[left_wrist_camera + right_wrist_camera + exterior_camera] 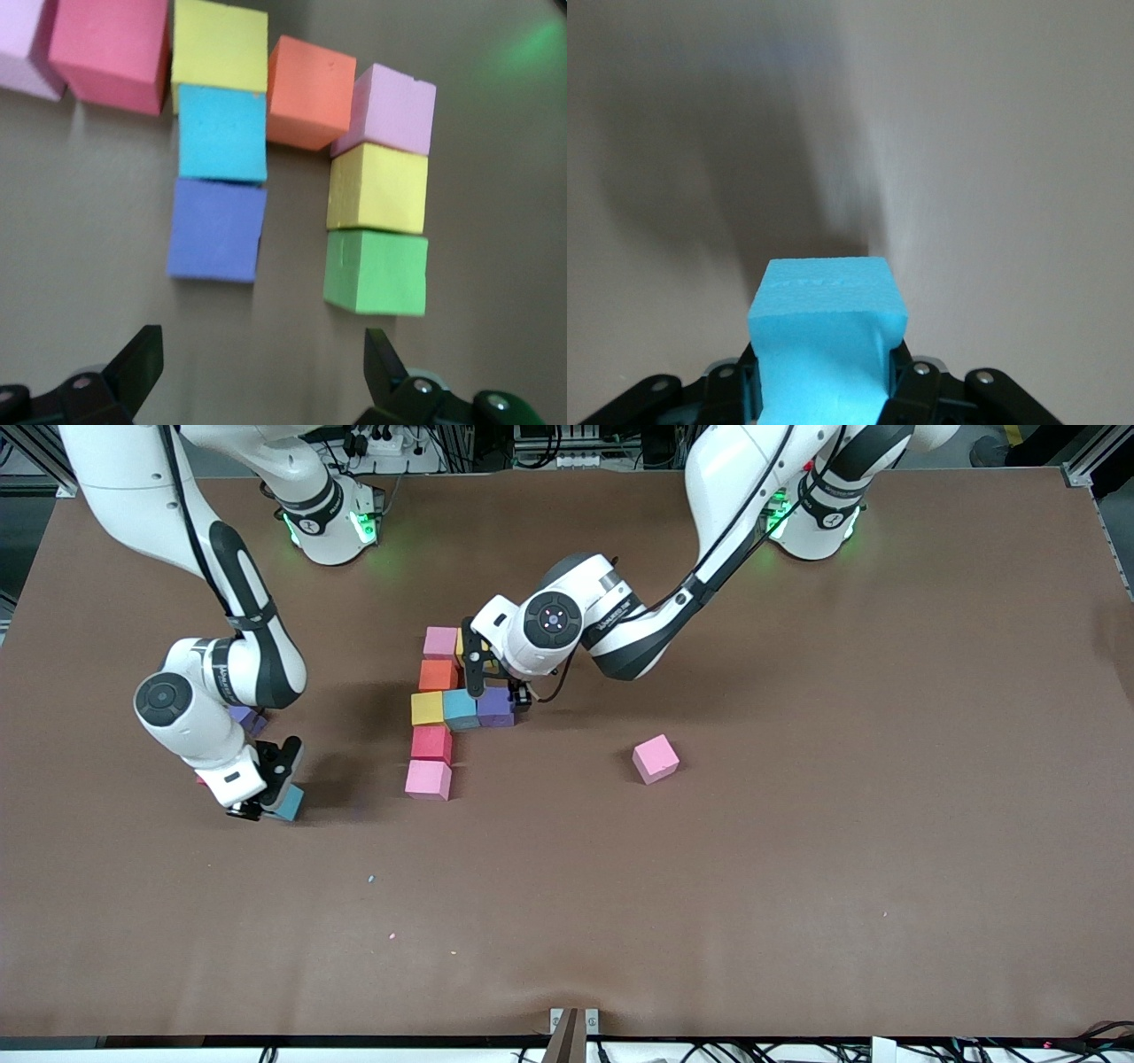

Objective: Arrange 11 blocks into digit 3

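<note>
Right claw [266, 802] grips a light blue block [824, 341] at the table [797, 868]; left claw [257, 376] gapes wide over the digit 3 [443, 708]

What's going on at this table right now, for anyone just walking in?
Two robot arms are building a figure from foam blocks. The right gripper has its fingers shut on a light blue block at the right arm's end of the table. The left gripper hovers open over the partly built figure, by its purple block. A loose pink block lies apart toward the left arm's end, and the row nearest the camera has just one pink cube.
</note>
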